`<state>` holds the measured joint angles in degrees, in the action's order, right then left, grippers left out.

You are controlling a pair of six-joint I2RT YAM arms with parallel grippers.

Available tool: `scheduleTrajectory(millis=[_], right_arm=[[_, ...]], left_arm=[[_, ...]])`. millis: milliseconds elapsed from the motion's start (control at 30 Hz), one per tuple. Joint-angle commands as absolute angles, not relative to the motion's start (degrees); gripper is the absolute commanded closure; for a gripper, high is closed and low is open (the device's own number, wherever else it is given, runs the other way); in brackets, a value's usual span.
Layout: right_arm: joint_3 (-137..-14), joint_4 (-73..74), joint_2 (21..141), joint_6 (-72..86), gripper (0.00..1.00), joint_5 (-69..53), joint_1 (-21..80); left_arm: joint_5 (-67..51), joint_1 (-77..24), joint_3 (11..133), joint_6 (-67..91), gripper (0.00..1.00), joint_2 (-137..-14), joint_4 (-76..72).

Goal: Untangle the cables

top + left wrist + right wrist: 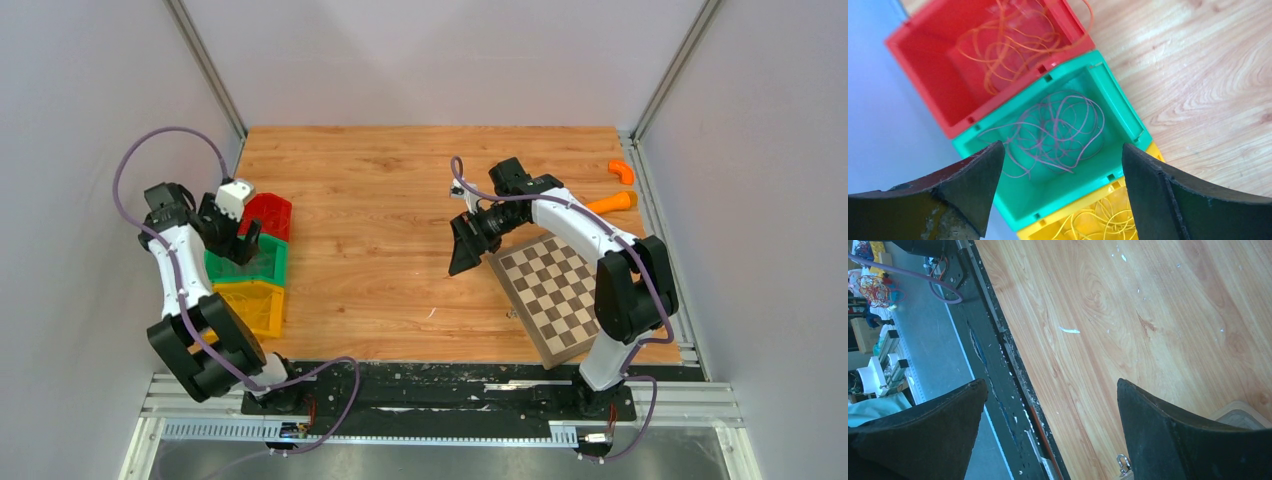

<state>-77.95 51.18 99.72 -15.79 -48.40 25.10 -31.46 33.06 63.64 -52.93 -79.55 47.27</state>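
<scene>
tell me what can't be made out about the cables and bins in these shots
Yellow cables, left wrist view: mostly cut off by the bottom edge, like their yellow bin.
Orange cables, left wrist view: far loops run past the top edge.
Purple cables, top view: too small to see; the left pincer hangs over their green bin.
Chessboard, right wrist view: only a corner shows at the right edge.

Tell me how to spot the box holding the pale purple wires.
On the left edge of the wooden table, three coloured boxes sit in a row beneath the left gripper. Yours is the green box in the middle, between the red box and the yellow box. Its wires are pale purple; orange wires lie in the red one, yellow wires in the yellow one.
</scene>
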Motion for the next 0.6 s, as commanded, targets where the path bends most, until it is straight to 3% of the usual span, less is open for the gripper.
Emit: scheduleTrajectory(millis=[0, 333, 567], right_arm=[[-80.22, 51.79, 97.90, -17.44, 0.00, -48.88, 25.16], [-85.44, 50.65, 95.29, -15.46, 0.00, -45.66, 16.48], [-78.81, 40.51, 88.13, -7.04, 0.00, -41.85, 4.34]], left_arm=[[-32.66, 32.45, 70.56, -48.35, 0.02, -75.94, 50.85], [-24.07, 24.34, 95.16, -26.91, 0.00, -80.97, 58.69], [-18.48, 7.24, 98.03, -8.68, 0.00, -82.88, 50.94]])
